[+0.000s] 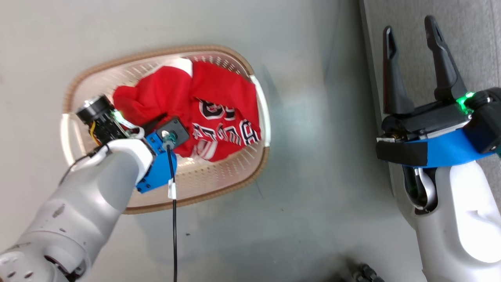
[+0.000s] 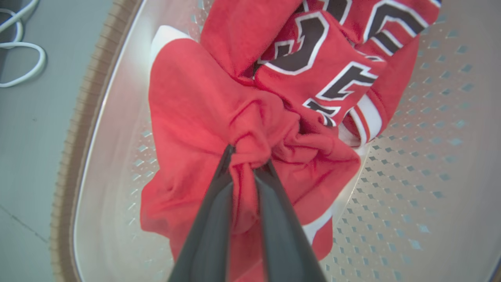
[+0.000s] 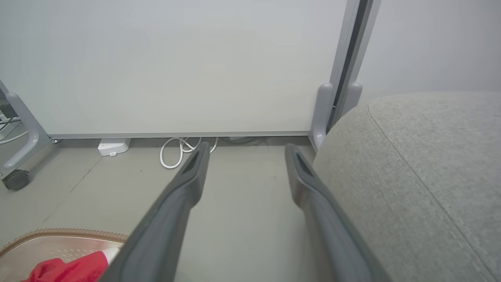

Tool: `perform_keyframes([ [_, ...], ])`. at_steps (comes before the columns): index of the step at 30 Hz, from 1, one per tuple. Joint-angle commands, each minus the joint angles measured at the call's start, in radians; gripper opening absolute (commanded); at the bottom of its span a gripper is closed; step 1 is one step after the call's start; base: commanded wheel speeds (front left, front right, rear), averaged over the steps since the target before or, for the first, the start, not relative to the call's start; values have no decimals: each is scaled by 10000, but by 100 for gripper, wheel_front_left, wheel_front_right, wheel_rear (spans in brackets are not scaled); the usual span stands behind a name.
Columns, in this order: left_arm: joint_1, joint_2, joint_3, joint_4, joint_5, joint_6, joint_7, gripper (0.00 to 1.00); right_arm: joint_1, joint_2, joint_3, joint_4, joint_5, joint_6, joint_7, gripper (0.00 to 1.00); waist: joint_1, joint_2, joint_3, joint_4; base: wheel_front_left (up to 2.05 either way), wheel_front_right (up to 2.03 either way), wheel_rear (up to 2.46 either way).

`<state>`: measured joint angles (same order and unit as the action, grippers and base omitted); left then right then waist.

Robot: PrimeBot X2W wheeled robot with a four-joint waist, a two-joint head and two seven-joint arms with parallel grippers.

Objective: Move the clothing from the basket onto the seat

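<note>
Partly buried, left tool (image 2: 249, 156) tips pinch clothing (image 2: 188, 117) in basket (image 2: 111, 168).

The basket (image 1: 203, 176) is sitting on the floor (image 1: 305, 176) at ten o'clock of the head view, and the seat (image 1: 481, 39) is standing apart from it, at its three o'clock. The clothing (image 1: 172, 90) is lying in the basket, the jersey (image 1: 225, 117) at three o'clock of the other garment. The left gripper (image 2: 246, 156) is reaching in from seven o'clock, pinching a fold of the clothing. The right gripper (image 1: 409, 25) is hanging over the seat's near edge.
</note>
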<state>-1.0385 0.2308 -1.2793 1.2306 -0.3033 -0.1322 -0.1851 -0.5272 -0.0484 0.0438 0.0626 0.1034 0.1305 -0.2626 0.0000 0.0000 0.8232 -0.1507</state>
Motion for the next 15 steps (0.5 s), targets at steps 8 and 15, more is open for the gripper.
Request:
perform_keyframes([
  [8,547,-553,214,-120,-631,46,-732,0,681,-37,-207,336,-394,4,-35,100,0,0,-1827,964,0,0,0],
  [15,1148,-641,977,-1195,-1184,238,-806,0,1284,-39,-343,555,-542,3,-35,100,0,0,-3015,1382,0,0,0],
])
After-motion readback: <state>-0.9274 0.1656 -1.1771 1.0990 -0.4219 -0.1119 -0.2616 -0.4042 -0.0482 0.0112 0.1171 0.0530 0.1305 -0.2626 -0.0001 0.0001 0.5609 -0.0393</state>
